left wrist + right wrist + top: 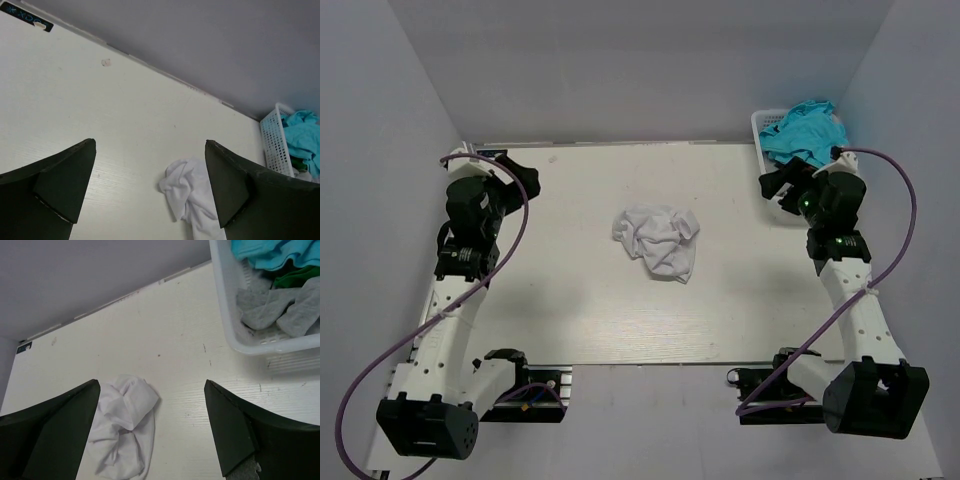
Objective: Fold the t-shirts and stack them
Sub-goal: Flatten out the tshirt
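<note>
- One white t-shirt [657,241] lies crumpled in a loose heap near the middle of the bench [570,300], with no part of it spread flat or folded
- No folded pile shows anywhere, so the task looks to be at its very start: nothing is done yet
- More clothes sit in the white basket [757,125] at the far right corner, with a teal garment [805,130] on top and grey and green cloth under it in the right wrist view; whether these are all t-shirts is hard to tell from here
- The left pincer [523,176] is over the far left corner of the bench, its jaws spread wide and holding nothing; the t-shirt lies well apart from it, toward the middle
- The right pincer [775,187] is just beside the basket's left wall, its jaws equally wide and empty; the t-shirt lies well apart to its left
- The heap sits between the two pincers and touches neither
- What is left, as I judge it: flatten and fold this t-shirt, then take the basket's clothes one by one and stack them
</note>
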Tool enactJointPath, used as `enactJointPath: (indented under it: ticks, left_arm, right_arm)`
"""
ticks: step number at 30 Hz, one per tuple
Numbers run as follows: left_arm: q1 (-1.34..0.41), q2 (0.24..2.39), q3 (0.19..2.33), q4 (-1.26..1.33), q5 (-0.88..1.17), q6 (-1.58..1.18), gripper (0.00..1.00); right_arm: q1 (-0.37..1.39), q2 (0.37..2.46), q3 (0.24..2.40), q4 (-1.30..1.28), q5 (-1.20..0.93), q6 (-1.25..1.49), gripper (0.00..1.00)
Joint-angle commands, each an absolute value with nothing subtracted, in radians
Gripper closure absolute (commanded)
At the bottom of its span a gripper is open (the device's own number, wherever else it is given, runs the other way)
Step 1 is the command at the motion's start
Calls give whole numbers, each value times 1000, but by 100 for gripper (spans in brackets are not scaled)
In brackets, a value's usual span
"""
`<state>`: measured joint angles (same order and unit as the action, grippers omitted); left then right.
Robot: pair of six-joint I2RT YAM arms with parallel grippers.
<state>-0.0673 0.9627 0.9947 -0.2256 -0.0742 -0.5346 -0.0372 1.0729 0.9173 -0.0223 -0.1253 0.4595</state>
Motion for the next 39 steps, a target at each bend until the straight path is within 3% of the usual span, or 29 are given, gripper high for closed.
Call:
enactJointPath:
  ticks: [1,8,16,21,26,29,34,37,39]
  left_arm:
    - [-64,946,983,-278,-35,-514,0]
    - [-64,1043,965,-288,75,-529,0]
    - [-138,1385,1043,-290,304,-472,0]
    - [-233,1583,1147,-327,295,-472,0]
    - [-330,1638,1187,-307,250,-472,0]
    - [-359,1718,1224,-307,218,-472,0]
    - [-370,1830,1327,-356,117,-482,10]
    - [-370,1888,1365,-356,117,-473,16]
    - [-379,1919,1400,-356,127,-462,19]
  right_arm:
    - [-38,1048,908,-32,-185,501,9]
    - [-25,1077,871,60,-503,316,9]
    - [101,1254,980,-83,-429,229,9]
    - [235,1394,1026,-127,-312,216,9]
    - [310,1541,1074,-170,-198,250,9]
    - [331,1633,1123,-204,-155,247,15]
    - [357,1698,1151,-167,-88,271,18]
    - [365,1733,1160,-138,-55,299,25]
    - [374,1773,1187,-130,-23,310,36]
